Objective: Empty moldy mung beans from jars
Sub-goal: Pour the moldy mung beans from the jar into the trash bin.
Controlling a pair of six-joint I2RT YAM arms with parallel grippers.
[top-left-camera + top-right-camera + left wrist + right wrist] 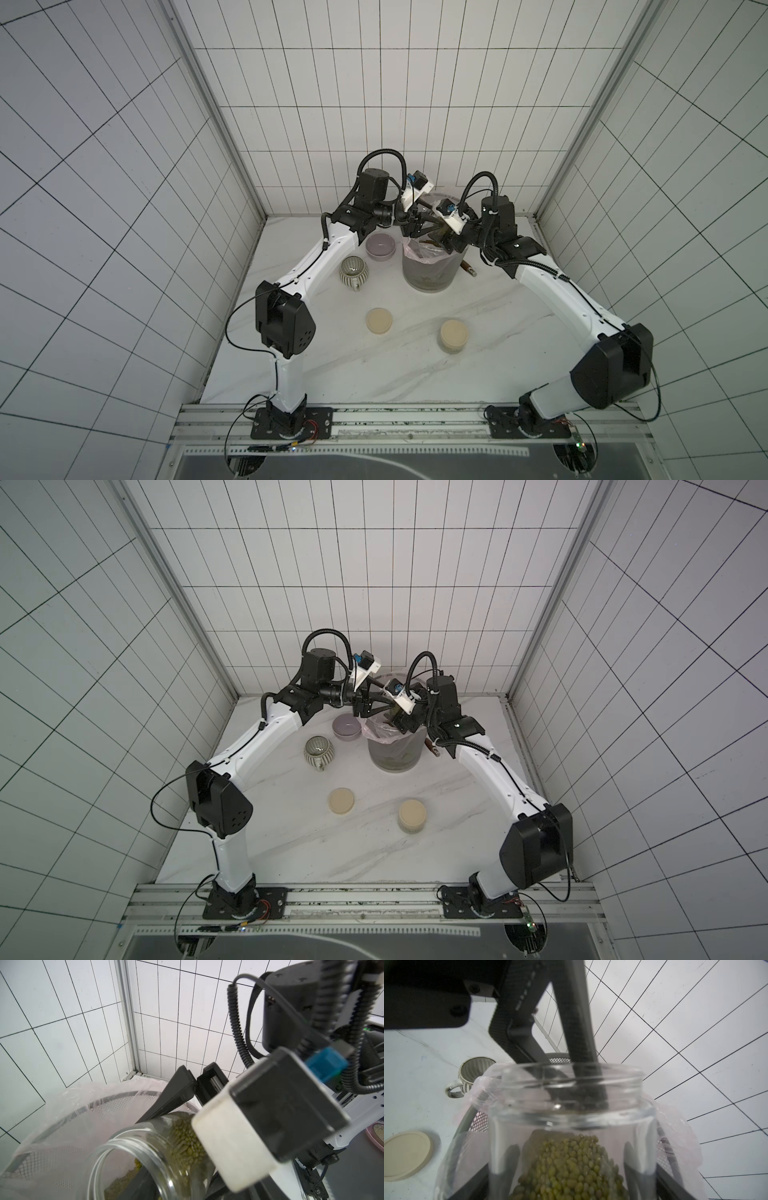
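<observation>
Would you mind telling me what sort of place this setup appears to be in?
Probably a lab test booth mocked up as a kitchen: white tiled panels in aluminium framing, a marble-look tabletop, and the left arm and right arm bolted to a rail along its front.

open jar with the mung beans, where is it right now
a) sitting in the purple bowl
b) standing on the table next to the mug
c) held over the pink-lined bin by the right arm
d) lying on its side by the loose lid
c, the open jar with mung beans inside is clamped in the jaws of the right gripper, above the mouth of the pink-lined bin.
</observation>
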